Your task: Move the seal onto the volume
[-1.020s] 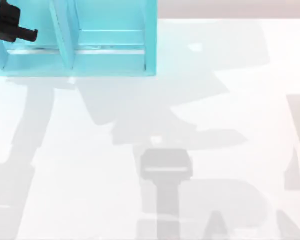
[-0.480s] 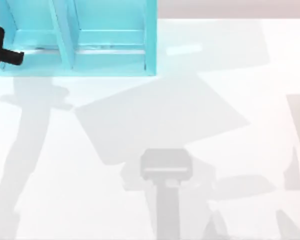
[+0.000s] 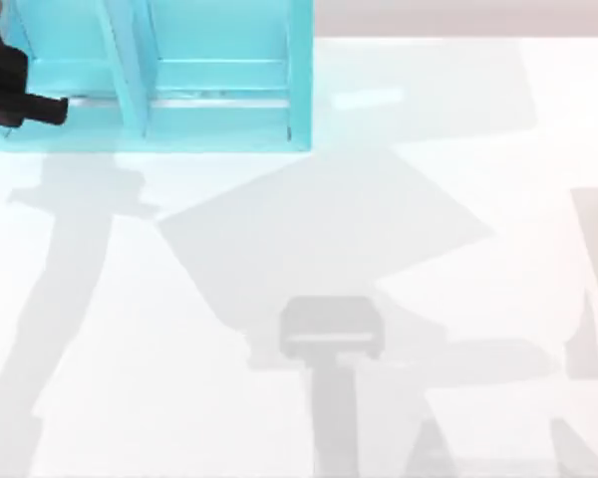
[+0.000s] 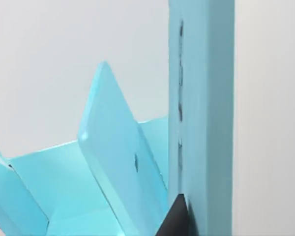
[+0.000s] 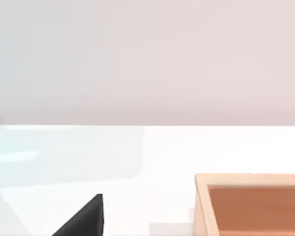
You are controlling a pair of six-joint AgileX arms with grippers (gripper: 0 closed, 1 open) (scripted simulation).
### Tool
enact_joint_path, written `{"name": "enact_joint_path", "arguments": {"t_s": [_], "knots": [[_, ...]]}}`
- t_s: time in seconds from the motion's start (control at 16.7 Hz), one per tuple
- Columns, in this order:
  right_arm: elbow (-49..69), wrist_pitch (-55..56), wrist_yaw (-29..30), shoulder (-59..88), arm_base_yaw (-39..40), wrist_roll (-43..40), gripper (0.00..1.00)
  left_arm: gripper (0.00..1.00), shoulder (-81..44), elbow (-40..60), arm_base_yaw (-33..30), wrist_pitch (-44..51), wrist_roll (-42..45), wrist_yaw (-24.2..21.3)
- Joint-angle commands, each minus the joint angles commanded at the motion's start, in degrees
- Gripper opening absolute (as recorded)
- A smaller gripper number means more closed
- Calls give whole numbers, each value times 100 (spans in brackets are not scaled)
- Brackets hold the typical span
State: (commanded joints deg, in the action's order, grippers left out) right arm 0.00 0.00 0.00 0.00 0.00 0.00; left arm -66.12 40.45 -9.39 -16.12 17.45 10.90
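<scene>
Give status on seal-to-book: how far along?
Done: nothing I can confirm, no grasp and no placement. In hand: the left gripper is up against the teal shelf at the table's far left. The right arm's wrist camera faces a wooden box. Left: apparently everything, picking up the seal and setting it on the book.

Bright, even light floods the white table [image 3: 478, 119], washing it nearly to glare toward the right side. Soft grey shadows lie across it: a broad tilted rectangle in the middle, long arm-shaped streaks at left and near the front edge. The teal shelf unit [image 3: 219, 90] throws a faint bluish tint onto the table beside it. Edges look soft throughout
</scene>
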Motion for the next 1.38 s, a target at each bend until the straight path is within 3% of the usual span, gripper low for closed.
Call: {"name": "enact_joint_path", "arguments": {"t_s": [0.24, 0.48, 1.38], "knots": [[0, 0, 0, 0, 0, 0, 100, 0, -476, 381, -626, 478, -1398, 432], [0, 0, 0, 0, 0, 0, 100, 0, -1215, 938, -1466, 1192, -3472, 1109], [0, 0, 0, 0, 0, 0, 100, 0, -4903, 3971, -4957, 4445, -13353, 4630]]}}
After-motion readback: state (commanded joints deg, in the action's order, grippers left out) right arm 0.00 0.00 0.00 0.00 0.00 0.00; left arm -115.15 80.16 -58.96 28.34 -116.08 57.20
